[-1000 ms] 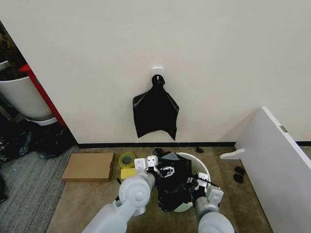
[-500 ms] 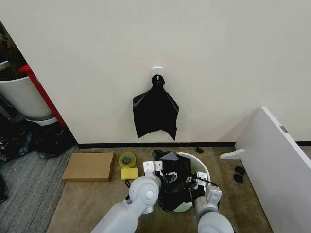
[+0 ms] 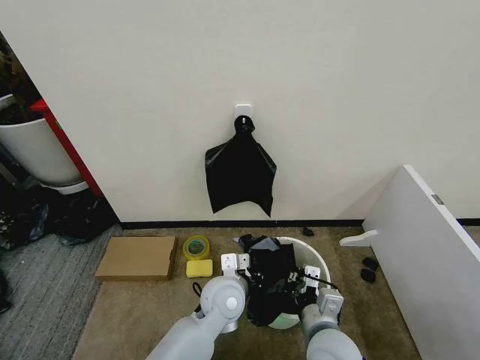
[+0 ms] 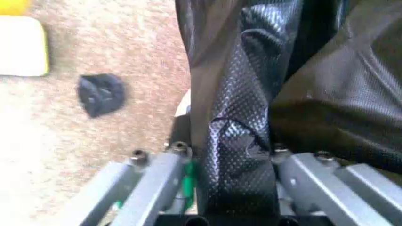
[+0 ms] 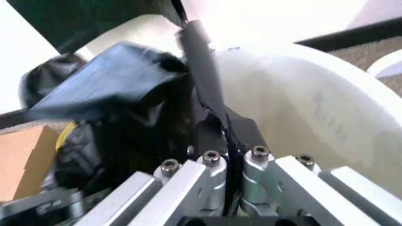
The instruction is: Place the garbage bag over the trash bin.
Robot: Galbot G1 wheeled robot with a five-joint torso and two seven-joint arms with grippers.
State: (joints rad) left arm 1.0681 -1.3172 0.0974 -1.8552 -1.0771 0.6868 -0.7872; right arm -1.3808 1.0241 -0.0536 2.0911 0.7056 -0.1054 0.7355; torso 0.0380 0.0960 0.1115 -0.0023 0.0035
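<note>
While both hands (image 3: 259, 276) (image 3: 294, 283) pinch garbage bag (image 3: 268, 285), arms flank trash bin (image 3: 313, 262).

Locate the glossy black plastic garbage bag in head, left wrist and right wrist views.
Head view: the glossy black plastic garbage bag drapes over the round cream-white trash bin, between both grippers.
Left wrist view: a strip of the bag is pinched in the left gripper.
Right wrist view: the bag hangs left of the bin's inner wall, an edge clamped in the right gripper.
Shared landmark: the bin.

White wall (image 3: 337, 82), tan carpet (image 3: 142, 307).
</note>
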